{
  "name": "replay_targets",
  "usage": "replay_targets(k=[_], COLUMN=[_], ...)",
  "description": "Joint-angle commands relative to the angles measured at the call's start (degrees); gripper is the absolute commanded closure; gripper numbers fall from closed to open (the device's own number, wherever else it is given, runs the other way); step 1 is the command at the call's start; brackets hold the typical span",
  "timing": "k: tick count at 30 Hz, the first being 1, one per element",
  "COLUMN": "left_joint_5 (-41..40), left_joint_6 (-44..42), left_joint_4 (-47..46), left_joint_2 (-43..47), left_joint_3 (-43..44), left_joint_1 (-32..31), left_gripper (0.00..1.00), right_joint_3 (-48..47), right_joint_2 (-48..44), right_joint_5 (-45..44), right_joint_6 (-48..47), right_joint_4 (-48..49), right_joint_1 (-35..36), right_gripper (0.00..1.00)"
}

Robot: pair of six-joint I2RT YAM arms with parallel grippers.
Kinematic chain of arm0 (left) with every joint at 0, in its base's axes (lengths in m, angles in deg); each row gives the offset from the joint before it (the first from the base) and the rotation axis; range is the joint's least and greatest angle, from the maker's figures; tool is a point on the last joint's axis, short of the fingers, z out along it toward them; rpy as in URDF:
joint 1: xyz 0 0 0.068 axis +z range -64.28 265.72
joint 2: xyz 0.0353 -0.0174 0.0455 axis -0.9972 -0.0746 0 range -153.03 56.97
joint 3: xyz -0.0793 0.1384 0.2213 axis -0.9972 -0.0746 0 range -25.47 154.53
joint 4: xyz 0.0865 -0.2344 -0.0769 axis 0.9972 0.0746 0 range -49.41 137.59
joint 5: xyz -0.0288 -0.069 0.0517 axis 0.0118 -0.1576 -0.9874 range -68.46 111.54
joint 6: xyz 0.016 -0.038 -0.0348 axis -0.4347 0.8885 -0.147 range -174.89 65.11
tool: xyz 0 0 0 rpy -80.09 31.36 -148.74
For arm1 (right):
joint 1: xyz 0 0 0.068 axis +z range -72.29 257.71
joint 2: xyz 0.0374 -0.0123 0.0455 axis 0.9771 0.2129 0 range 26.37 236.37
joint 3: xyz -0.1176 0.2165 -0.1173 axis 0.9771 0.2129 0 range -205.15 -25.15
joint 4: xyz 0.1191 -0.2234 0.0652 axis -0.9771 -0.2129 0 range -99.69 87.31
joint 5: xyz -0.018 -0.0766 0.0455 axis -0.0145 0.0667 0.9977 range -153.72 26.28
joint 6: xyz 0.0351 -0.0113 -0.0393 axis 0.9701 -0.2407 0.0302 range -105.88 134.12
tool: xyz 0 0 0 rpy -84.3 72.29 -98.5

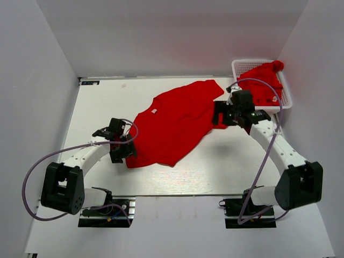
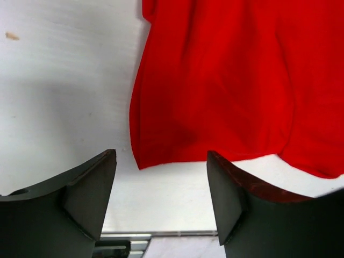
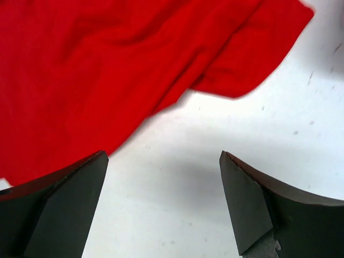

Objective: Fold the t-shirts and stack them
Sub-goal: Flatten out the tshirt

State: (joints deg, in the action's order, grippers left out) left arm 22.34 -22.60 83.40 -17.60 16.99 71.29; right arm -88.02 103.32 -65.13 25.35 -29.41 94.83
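**Both hands open, nothing held; 1 t-shirt spread on table, 1 in basket**

- The left hand (image 1: 128, 146) (image 2: 160, 156) is seen spread wide, with bare table (image 1: 102, 102) (image 2: 64, 80) showing between its 2 fingers. Nothing is gripped. It is placed at the near-left corner of the spread t-shirt (image 1: 174, 123) (image 2: 215, 80). In the left wrist view that corner's hem lies just ahead of the gap and is not caught between the fingers. Contact with the cloth cannot be told.
- The right hand (image 1: 217, 116) (image 3: 162, 156) is likewise held wide apart and nothing is clamped. It is set at the right edge of the spread t-shirt, beside a sleeve. In the right wrist view white table (image 3: 269, 134) fills the gap. The red cloth (image 3: 107, 64) lies ahead, and its edge is overlapped by the finger on the left side of that view. Whether that finger touches the cloth cannot be told.
- The spread t-shirt lies fairly flat at mid-table, set on a diagonal and somewhat wrinkled, between the 2 hands. A small white label (image 1: 154, 111) is seen near its far-left part.
- A heaped t-shirt (image 1: 263, 80), also red, is bunched inside the white basket (image 1: 243, 65) at the far-right corner of the table, with part of it over the basket's far rim.
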Motion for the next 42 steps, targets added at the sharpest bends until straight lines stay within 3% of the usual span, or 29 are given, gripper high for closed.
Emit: replay_targets(k=[1,7,12,17,19,26,34,42], left_joint_5=[0.1,-2.1,2.4,6.1,6.1,9.0,9.6,10.3], left_joint_6=[0.4,1.0,1.0,-0.1,-0.7,-5.7,-10.8,-12.1], left_joint_4=[-5.4,-5.5,-10.7,-16.2,-16.9,-18.1,-17.6,-18.6], left_joint_2=[1.2,-2.9,-3.5,-3.5,-4.0,-2.0,-5.8,-10.7], left_joint_3=[-3.1,-4.9,-6.8,-6.9,-3.8,13.1,34.7,41.6], left_joint_1=[-0.2,-0.7,-2.0,-4.2,-4.7,-7.1,-7.7,-8.2], left_gripper=[0.26,0.43,0.58,0.81,1.00,1.00,1.00,1.00], right_joint_3=[2.6,4.3,5.3,7.5,9.4,18.1,18.1,10.9], right_joint_2=[-5.0,-10.1,-11.6,-12.9,-13.6,-15.8,-11.2,-2.7], right_joint_5=[3.3,2.3,1.8,1.6,1.8,8.7,9.1,5.4], right_joint_6=[1.4,1.8,2.0,2.4,2.6,1.6,-1.8,-4.2], right_joint_4=[-2.0,-5.4,-6.8,-8.0,-8.1,-5.0,0.1,5.5], right_joint_1=[0.6,1.1,1.2,1.5,1.9,5.5,16.9,29.2], right_gripper=[0.10,0.10,0.10,0.10,0.10,0.10,0.10,0.10])
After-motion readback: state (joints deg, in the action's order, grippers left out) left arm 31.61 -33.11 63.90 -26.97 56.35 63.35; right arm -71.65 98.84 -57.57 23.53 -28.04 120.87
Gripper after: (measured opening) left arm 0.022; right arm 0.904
